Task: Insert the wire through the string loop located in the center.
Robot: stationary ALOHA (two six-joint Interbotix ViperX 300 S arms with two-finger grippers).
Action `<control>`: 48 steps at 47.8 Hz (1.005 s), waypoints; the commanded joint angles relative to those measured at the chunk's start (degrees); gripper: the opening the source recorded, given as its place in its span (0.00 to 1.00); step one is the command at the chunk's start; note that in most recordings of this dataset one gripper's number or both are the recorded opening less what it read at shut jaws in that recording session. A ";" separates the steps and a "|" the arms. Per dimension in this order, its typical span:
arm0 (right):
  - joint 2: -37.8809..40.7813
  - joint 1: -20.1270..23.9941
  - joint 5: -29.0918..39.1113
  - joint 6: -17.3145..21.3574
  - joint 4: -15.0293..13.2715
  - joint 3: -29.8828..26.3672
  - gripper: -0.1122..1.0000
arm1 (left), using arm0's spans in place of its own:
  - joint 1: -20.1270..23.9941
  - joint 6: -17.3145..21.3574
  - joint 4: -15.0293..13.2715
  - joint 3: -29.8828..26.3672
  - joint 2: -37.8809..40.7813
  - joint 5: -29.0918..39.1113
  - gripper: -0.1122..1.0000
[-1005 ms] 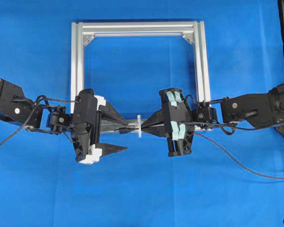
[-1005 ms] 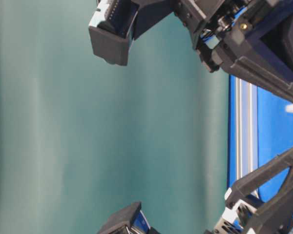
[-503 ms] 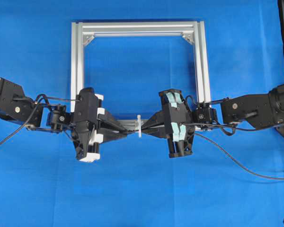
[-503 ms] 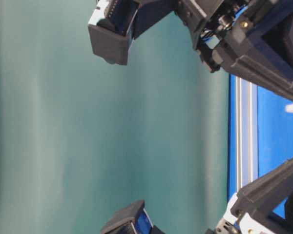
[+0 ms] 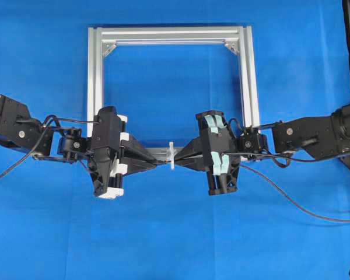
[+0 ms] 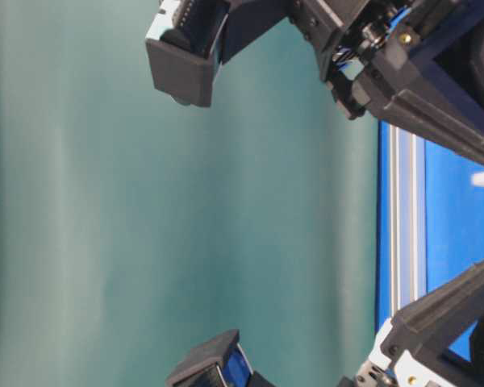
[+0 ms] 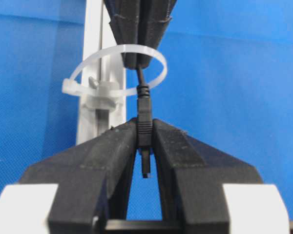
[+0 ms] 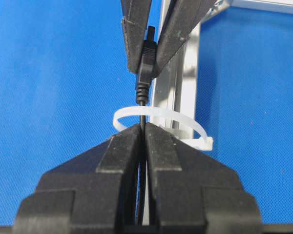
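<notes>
Black and thin, the wire (image 7: 140, 80) runs straight through the string loop (image 7: 118, 73), a white tie ring standing on the near bar of the silver frame (image 5: 95, 70). Its plug (image 7: 144, 122) has come out on the loop's left side, where the left gripper (image 7: 144, 141) is clamped on it. On the loop's right side the right gripper (image 8: 142, 134) is pinched on the cable just beside the ring. Blue cloth (image 5: 175, 245) covers the table.
</notes>
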 commanded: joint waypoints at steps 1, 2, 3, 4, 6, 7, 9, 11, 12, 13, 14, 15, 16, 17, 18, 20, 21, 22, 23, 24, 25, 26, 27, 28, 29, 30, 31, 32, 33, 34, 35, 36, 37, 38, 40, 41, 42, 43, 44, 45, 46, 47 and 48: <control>-0.70 -0.18 -0.35 0.09 0.09 -0.62 0.08 | -0.18 0.09 0.18 -1.05 -1.05 -0.35 0.18; -0.62 -0.18 -0.26 0.09 0.09 -0.62 0.08 | -0.18 0.00 0.09 -1.05 -1.05 -0.35 0.18; -0.70 -0.18 -0.26 0.09 0.09 -0.62 0.08 | -0.18 0.00 0.18 -1.05 -1.05 -0.35 0.18; -0.62 -0.18 -0.26 0.09 0.09 -0.53 0.08 | -0.18 0.09 0.18 -1.05 -1.05 -0.35 0.18; -0.70 -0.18 -0.26 0.09 0.09 -0.62 0.08 | -0.18 0.09 0.18 -1.05 -1.05 -0.35 0.18; -0.70 -0.18 -0.26 0.09 0.09 -0.62 0.08 | -0.18 0.09 0.18 -1.05 -1.05 -0.35 0.18; -0.70 -0.18 -0.18 0.18 0.09 -0.62 0.08 | -0.18 0.09 0.18 -0.97 -1.05 -0.35 0.18; -0.70 -0.18 0.09 0.26 0.18 -0.70 0.09 | -0.18 0.09 0.18 -0.97 -1.05 -0.35 0.18; -0.70 -0.18 0.18 0.26 0.18 -0.70 0.10 | -0.18 0.09 0.18 -0.88 -1.14 -0.35 0.18; -0.70 -0.18 0.35 0.26 0.18 -0.79 0.13 | -0.18 0.09 0.18 -0.88 -1.14 -0.35 0.18; -0.62 -0.18 0.44 0.26 0.18 -0.79 0.15 | -0.18 0.09 0.18 -0.88 -1.14 -0.35 0.18; -0.62 -0.18 0.53 0.26 0.26 -0.88 0.19 | -0.18 0.09 0.18 -0.79 -1.14 -0.35 0.18; -0.70 -0.18 0.62 0.26 0.26 -0.88 0.22 | -0.18 0.09 0.18 -0.79 -1.23 -0.35 0.18; -0.70 -0.18 0.79 0.26 0.26 -0.88 0.26 | -0.18 0.09 0.09 -0.79 -1.23 -0.26 0.18; -0.70 -0.18 0.88 0.26 0.26 -0.88 0.31 | -0.18 0.09 0.18 -0.70 -1.32 -0.26 0.18; -0.79 -0.18 1.05 0.26 0.35 -0.88 0.41 | -0.18 0.09 0.18 -0.53 -1.49 -0.26 0.18; -0.97 -0.18 1.23 0.26 0.26 -0.88 0.46 | -0.26 0.09 0.18 -0.44 -1.49 -0.26 0.18; -1.14 -0.18 1.32 0.26 0.35 -0.88 0.52 | -0.26 0.09 0.18 -0.26 -1.58 -0.26 0.18; -1.32 -0.18 1.41 0.26 0.26 -0.79 0.59 | -0.26 0.09 0.18 -0.18 -1.76 -0.26 0.18; -1.49 -0.18 1.49 0.26 0.35 -0.70 0.65 | -0.26 0.18 0.18 0.18 -2.02 -0.26 0.18; -1.76 -0.18 1.58 0.26 0.26 -0.62 0.70 | -0.26 0.18 0.18 0.44 -2.20 -0.26 0.18; -2.20 -0.18 1.67 0.26 0.35 -0.44 0.76 | -0.26 0.18 0.18 0.62 -2.37 -0.26 0.18; -2.46 -0.18 1.76 0.26 0.26 -0.26 0.81 | -0.26 0.18 0.18 0.97 -2.55 -0.26 0.18; -2.81 -0.18 1.85 0.26 0.26 -0.09 0.85 | -0.26 0.26 0.18 1.23 -2.81 -0.26 0.18; -3.16 -0.18 1.93 0.26 0.26 0.00 0.89 | -0.26 0.26 0.18 1.58 -3.08 -0.26 0.18; -3.52 -0.18 1.93 0.18 0.35 0.18 0.92 | -0.26 0.26 0.18 1.93 -3.34 -0.26 0.18; -3.87 -0.18 1.93 0.18 0.26 0.35 0.92 | -0.35 0.26 0.18 2.37 -3.60 -0.26 0.18; -4.13 -0.18 1.93 0.18 0.26 0.53 0.91 | -0.35 0.18 0.18 2.81 -3.96 -0.26 0.18; -4.48 -0.18 1.93 0.09 0.26 0.79 0.90 | -0.44 0.18 0.18 3.25 -4.31 -0.26 0.18; -4.83 -0.18 1.93 0.09 0.26 0.88 0.89 | -0.53 0.18 0.18 3.78 -4.75 -0.26 0.18; -5.10 -0.18 1.93 0.09 0.26 1.05 0.88 | -0.62 0.18 0.18 4.22 -5.10 -0.26 0.18; -5.36 -0.18 1.93 0.09 0.26 1.41 0.88 | -0.62 0.09 0.18 4.83 -5.54 -0.26 0.18; -5.62 -0.18 1.93 0.09 0.26 1.58 0.88 | -0.70 0.00 0.09 5.45 -5.98 -0.26 0.18; -5.89 -0.18 1.93 0.09 0.26 1.76 0.88 | -0.79 0.00 0.18 5.98 -6.59 -0.26 0.18; -6.42 -0.18 1.93 0.09 0.18 2.29 0.88 | -1.05 -0.09 0.18 7.56 -7.91 -0.26 0.18; -6.68 -0.18 1.93 0.09 0.18 2.46 0.88 | -1.14 -0.09 0.09 8.26 -8.44 -0.26 0.18; -6.77 -0.18 1.93 0.09 0.18 2.55 0.88 | -1.23 -0.09 0.18 8.96 -9.05 -0.26 0.18; -6.86 -0.18 1.93 0.09 0.26 2.72 0.88 | -1.32 -0.09 0.18 9.76 -9.58 -0.26 0.18; -7.03 -0.18 2.02 0.09 0.18 2.81 0.88 | -1.41 -0.09 0.18 10.55 -10.20 -0.26 0.18; -7.12 -0.18 2.02 0.09 0.18 2.90 0.88 | -1.58 -0.18 0.09 11.34 -10.81 -0.26 0.18; -7.29 -0.18 2.11 0.09 0.18 3.08 0.88 | -1.67 -0.18 0.18 12.13 -11.43 -0.26 0.18; -7.38 -0.18 2.11 0.09 0.18 3.16 0.88 | -1.85 -0.18 0.18 12.92 -12.13 -0.26 0.18; -7.47 -0.18 2.20 0.09 0.18 3.25 0.88 | -1.93 -0.35 0.18 14.06 -13.01 -0.26 0.18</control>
